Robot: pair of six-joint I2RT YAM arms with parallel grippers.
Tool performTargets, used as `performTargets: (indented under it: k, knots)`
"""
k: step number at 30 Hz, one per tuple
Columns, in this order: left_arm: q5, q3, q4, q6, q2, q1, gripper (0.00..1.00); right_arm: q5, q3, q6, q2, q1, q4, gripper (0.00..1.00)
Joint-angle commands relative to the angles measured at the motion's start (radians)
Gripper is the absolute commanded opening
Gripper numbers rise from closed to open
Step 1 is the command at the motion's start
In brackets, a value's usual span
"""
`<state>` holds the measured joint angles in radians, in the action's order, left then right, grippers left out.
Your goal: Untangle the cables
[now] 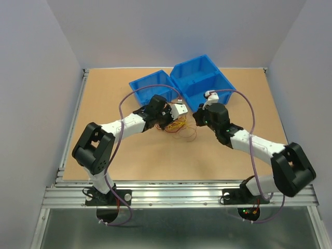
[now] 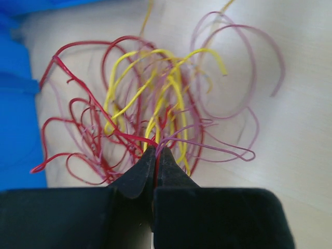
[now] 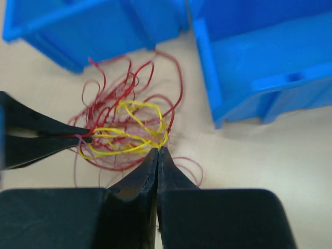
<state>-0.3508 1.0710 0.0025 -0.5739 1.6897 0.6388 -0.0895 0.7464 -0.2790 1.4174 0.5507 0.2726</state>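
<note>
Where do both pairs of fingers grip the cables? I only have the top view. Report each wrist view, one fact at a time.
Observer: Right wrist view: the right fingers are shut, tips on a yellow loop at the near edge of the cables.
Operator: Now the left.
Observer: Left wrist view: the left fingers are shut, pinching a red strand at their tips.
Operator: Give their relation.
Observer: Right wrist view: the left fingers enter from the left, and yellow strands run between the two pairs of tips.

Grey walls (image 1: 155, 31) — tan wooden tabletop (image 1: 155, 163)
</note>
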Motion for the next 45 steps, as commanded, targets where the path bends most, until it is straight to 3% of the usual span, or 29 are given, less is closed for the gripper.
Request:
performTargets:
  k: [1, 7, 9, 11, 14, 19, 24, 29, 33, 38, 40, 45]
  knots:
    - [0.193, 0.04, 0.073, 0.084, 0.042, -0.024, 0.01, -0.211, -0.077, -0.051, -0.156, 0.002, 0.063, 0.01]
    - [0.246, 0.073, 0.065, 0.105, 0.082, -0.05, 0.04, -0.288, -0.13, -0.088, -0.239, 0.003, 0.074, 0.01]
    - [0.245, 0.072, 0.065, 0.103, 0.082, -0.05, 0.12, -0.253, -0.133, -0.088, -0.239, 0.003, 0.083, 0.01]
    - [0.234, 0.063, 0.068, 0.1, 0.061, -0.05, 0.32, -0.227, -0.14, -0.078, -0.244, 0.003, 0.103, 0.01]
    - [0.213, 0.017, 0.109, 0.098, -0.011, -0.053, 0.48, -0.171, -0.15, -0.063, -0.268, 0.002, 0.122, 0.01]
    - [0.222, -0.068, 0.192, 0.127, -0.163, -0.062, 0.58, -0.2, -0.179, -0.074, -0.401, 0.002, 0.097, 0.01]
    - [0.093, -0.176, 0.267, 0.112, -0.336, -0.061, 0.75, -0.049, -0.193, -0.109, -0.532, 0.003, 0.083, 0.01]
    - [-0.052, -0.236, 0.298, 0.072, -0.43, -0.053, 0.75, 0.048, -0.188, -0.124, -0.552, 0.003, 0.105, 0.0]
    - [-0.097, -0.214, 0.306, 0.057, -0.435, 0.016, 0.75, 0.12, -0.15, -0.158, -0.515, 0.003, 0.12, 0.0]
    - [-0.122, -0.131, 0.321, 0.065, -0.311, 0.088, 0.73, 0.067, -0.061, -0.218, -0.46, 0.003, 0.102, 0.01]
    - [-0.128, -0.099, 0.358, 0.084, -0.238, 0.099, 0.68, 0.033, -0.038, -0.239, -0.448, 0.003, 0.112, 0.0]
    - [-0.107, -0.097, 0.552, 0.12, -0.122, 0.113, 0.65, 0.014, -0.114, -0.291, -0.462, 0.003, 0.216, 0.01]
